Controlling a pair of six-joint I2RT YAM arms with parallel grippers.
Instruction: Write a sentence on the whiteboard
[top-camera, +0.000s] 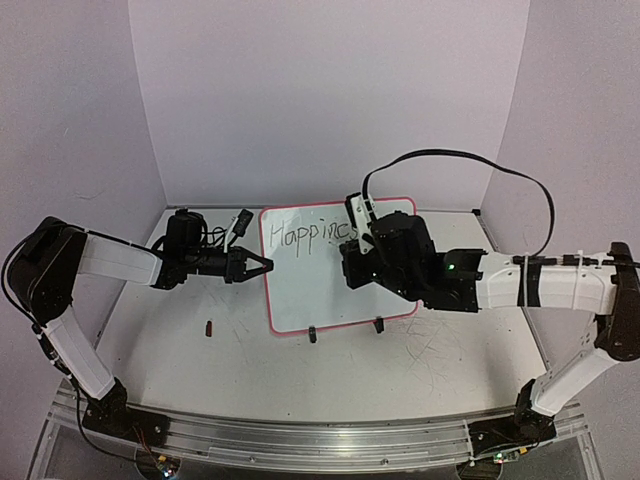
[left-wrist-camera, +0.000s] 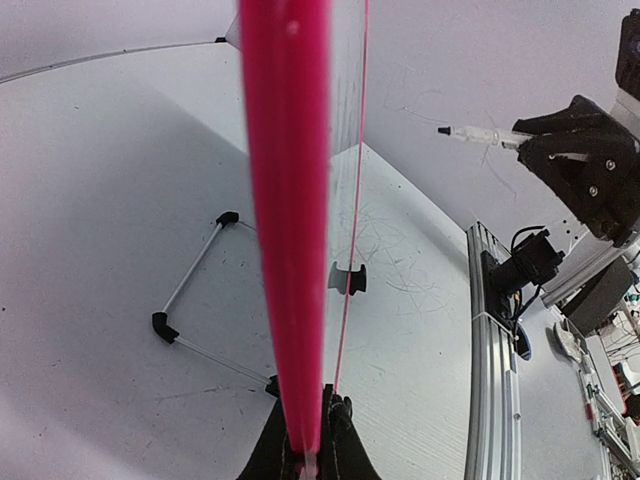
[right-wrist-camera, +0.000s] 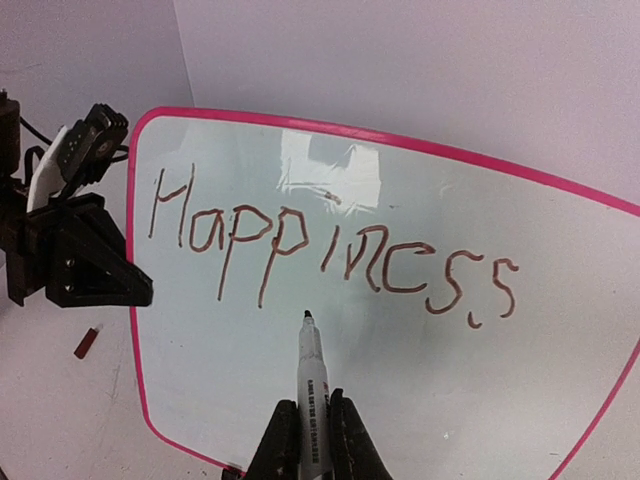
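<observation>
Grips the marker in closed right jaws, long axis pointing at bare whiteboard just below the sentence; clamps its left edge in left jaws.

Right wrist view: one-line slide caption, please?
Right end effector grips a marker beneath "Happiness" on the pink-framed whiteboard.

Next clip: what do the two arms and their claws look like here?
White shells, black joints and bases on the left arm and right arm. The left claw and right claw are black with tapered fingers. A black cable loops over the right arm, which shows a small green light.
</observation>
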